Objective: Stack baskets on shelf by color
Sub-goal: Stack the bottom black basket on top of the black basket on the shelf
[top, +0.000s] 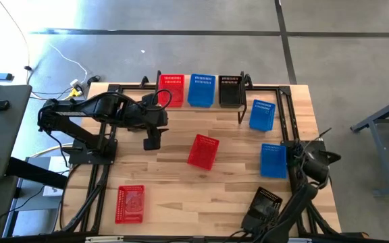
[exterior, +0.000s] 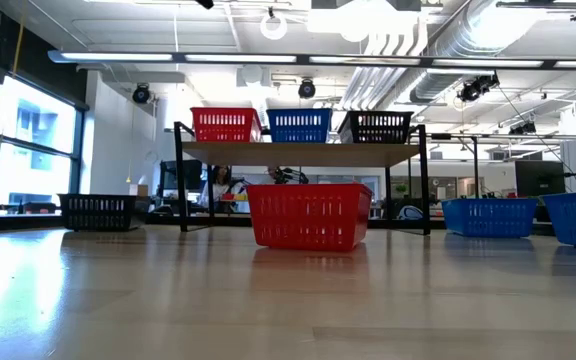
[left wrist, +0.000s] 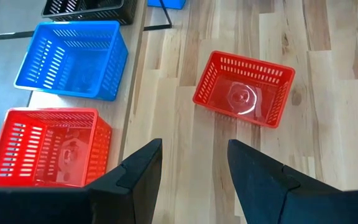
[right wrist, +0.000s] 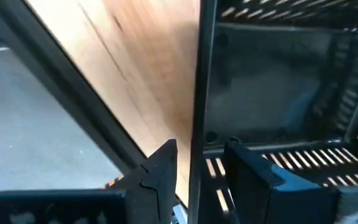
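Observation:
The shelf stands at the table's far edge and carries one red basket, one blue basket and one black basket, side by side on their bottoms. My left gripper hovers open just in front of the shelf's red basket, empty. A second red basket sits mid-table and a third near the front left. My right gripper is open at the front right. Its fingers stand on either side of a wall of a black basket, one inside and one outside.
Two blue baskets rest on the table's right side. Black frame bars run along the table's edges. Bare wood lies between the mid-table red basket and the front edge. The room beyond shows in the low view.

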Robot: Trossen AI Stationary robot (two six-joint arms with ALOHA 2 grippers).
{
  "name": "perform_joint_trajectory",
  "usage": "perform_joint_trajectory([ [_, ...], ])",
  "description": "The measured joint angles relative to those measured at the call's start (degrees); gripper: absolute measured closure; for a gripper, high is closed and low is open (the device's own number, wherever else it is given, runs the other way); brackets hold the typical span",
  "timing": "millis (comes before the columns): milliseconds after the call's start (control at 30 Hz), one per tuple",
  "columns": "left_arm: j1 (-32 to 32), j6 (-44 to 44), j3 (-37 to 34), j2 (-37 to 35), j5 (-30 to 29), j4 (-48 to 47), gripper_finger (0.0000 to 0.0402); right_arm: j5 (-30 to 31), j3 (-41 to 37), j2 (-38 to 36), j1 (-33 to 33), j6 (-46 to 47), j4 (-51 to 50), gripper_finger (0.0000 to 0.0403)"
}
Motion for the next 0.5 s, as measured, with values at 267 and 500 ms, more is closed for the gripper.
perform_joint_trajectory([
  [267, 0.0, 0.0, 0.0, 0.0, 0.0, -0.1, 0.023, -0.6, 0.0, 0.4, -1.8, -0.1, -0.2, 0.0392],
  [500, 0.0, 0.9, 0.0, 0.0, 0.0, -0.1, 0.023, 1.1, 3.6, 0.4, -2.6, -0.3, -0.7, 0.04],
])
